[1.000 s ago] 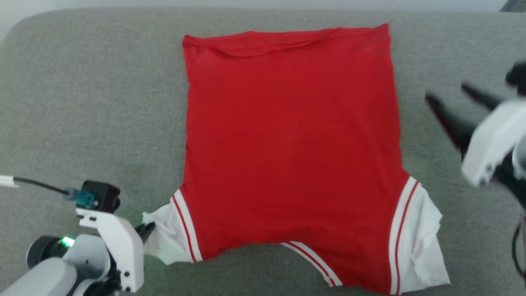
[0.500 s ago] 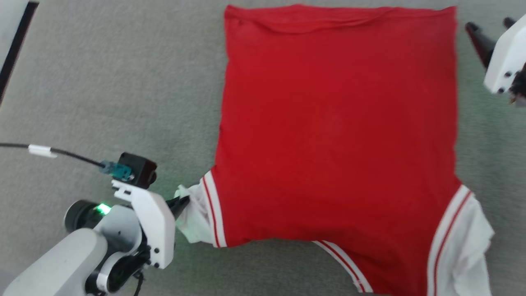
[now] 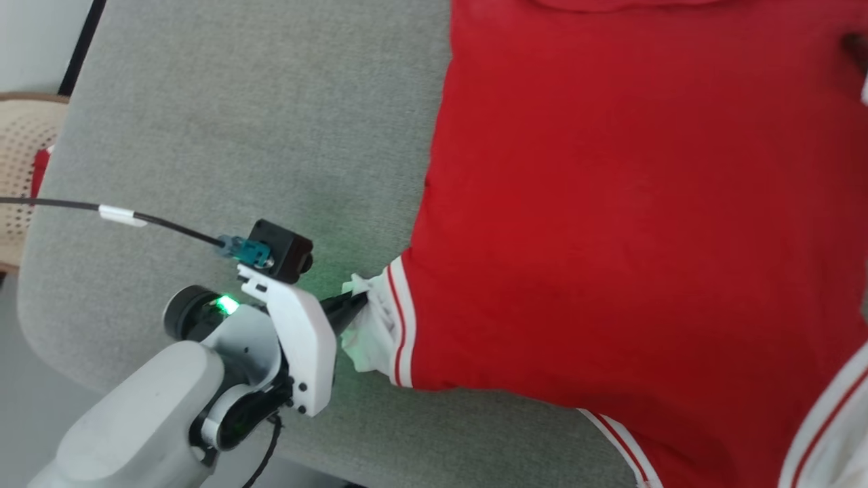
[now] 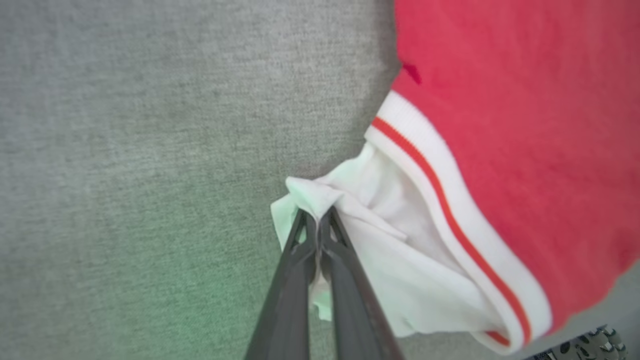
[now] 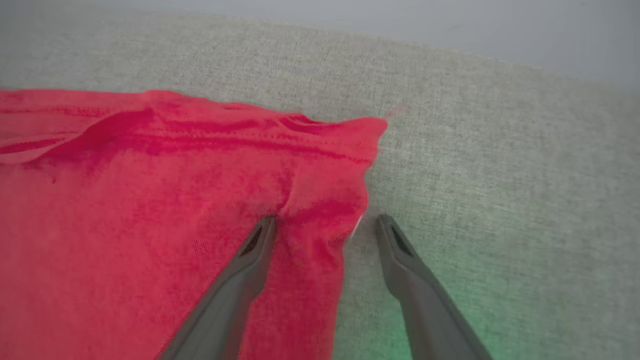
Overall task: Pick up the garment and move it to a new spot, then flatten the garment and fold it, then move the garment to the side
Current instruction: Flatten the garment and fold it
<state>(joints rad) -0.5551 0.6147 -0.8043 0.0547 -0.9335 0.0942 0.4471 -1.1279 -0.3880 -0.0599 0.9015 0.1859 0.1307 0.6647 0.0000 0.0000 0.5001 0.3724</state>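
The garment, bright red with white sleeve ends and striped bands, lies spread flat on the grey cushioned surface. My left gripper is shut on the bunched white end of the near-left sleeve; in the left wrist view the left gripper has its tips pinched together on that fabric. In the right wrist view my right gripper stands open astride the garment's side edge near a far corner. One of its fingers rests on red cloth, the other over bare grey surface.
A beige perforated basket with a small red cloth in it stands beyond the surface's left edge. The surface's rounded near-left corner borders pale floor. A black cable runs to my left wrist.
The head camera has swung, shifting the whole picture right and up. My right gripper has moved forward to the garment's far right corner. The left gripper still holds the sleeve.
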